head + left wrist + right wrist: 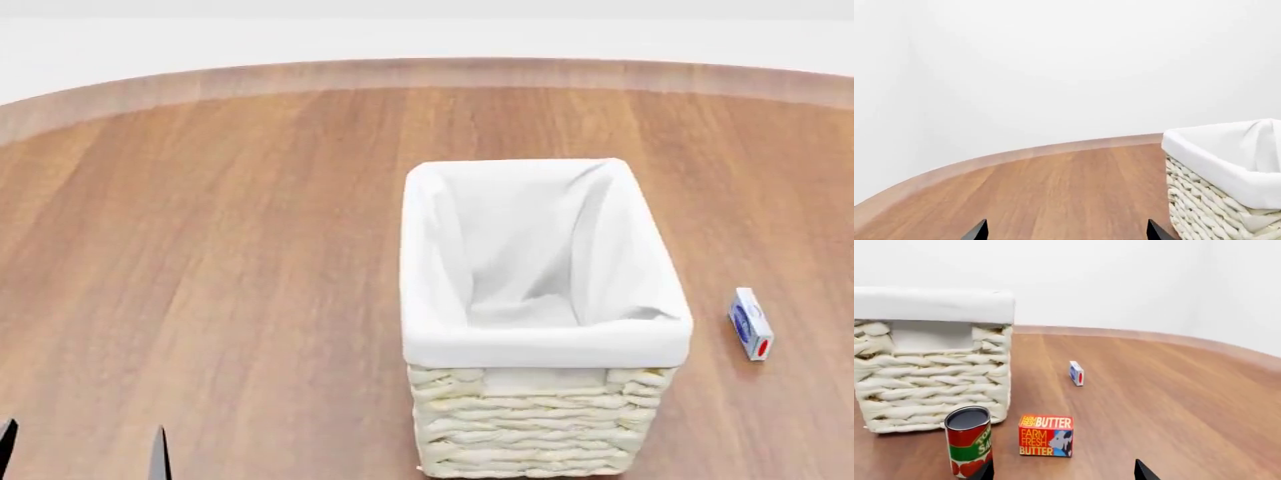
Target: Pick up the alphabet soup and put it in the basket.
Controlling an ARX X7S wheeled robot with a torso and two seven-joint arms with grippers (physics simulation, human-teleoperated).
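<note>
The alphabet soup can does not show in any view. The cream wicker basket (523, 422) with white cloth lining stands upright at the middle of the wooden table; nothing shows inside it. It also shows in the left wrist view (1205, 202) and the right wrist view (924, 377). My left gripper (83, 455) is open and empty at the front left, well apart from the basket; in its own view (1066, 232) only bare wood lies between the fingertips. My right gripper (1063, 472) is open and empty, low over the table in front of the basket.
A red-and-green labelled can (968, 441) stands beside one right fingertip. An orange butter box (1046, 435) stands next to it. A small blue-and-white box (751, 323) lies right of the basket, also in the right wrist view (1076, 373). The round table's edge (400, 72) curves behind.
</note>
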